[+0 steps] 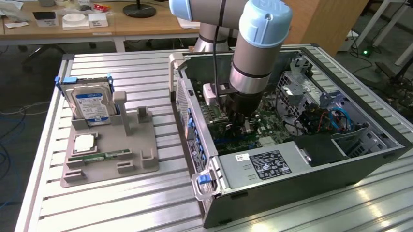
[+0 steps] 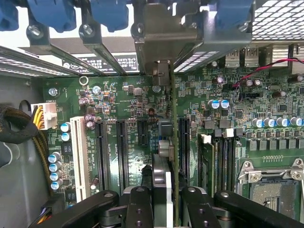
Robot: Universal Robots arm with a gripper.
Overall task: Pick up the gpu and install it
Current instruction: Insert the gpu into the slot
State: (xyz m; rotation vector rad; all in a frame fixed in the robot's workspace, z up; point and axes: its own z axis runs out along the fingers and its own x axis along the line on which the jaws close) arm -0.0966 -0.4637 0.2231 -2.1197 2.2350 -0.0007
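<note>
My gripper [image 1: 241, 126] is down inside the open computer case [image 1: 361, 159], low over the green motherboard [image 1: 268, 126]. In the wrist view its black fingers [image 2: 139, 206] are shut on the gpu [image 2: 174, 142]. The card shows edge-on as a thin upright board that runs from the fingers to its metal bracket [image 2: 161, 71] at the case's rear slot openings. It stands in line with a black expansion slot [image 2: 183, 142]. Whether it is fully seated I cannot tell.
More black slots [image 2: 101, 154] and a white slot [image 2: 80, 156] lie beside the card, with memory slots [image 2: 223, 164] and the processor socket [image 2: 270, 187] on the other side. Outside the case, a grey holder [image 1: 139, 166] carries a hard drive [image 1: 90, 104] and a memory stick [image 1: 96, 155].
</note>
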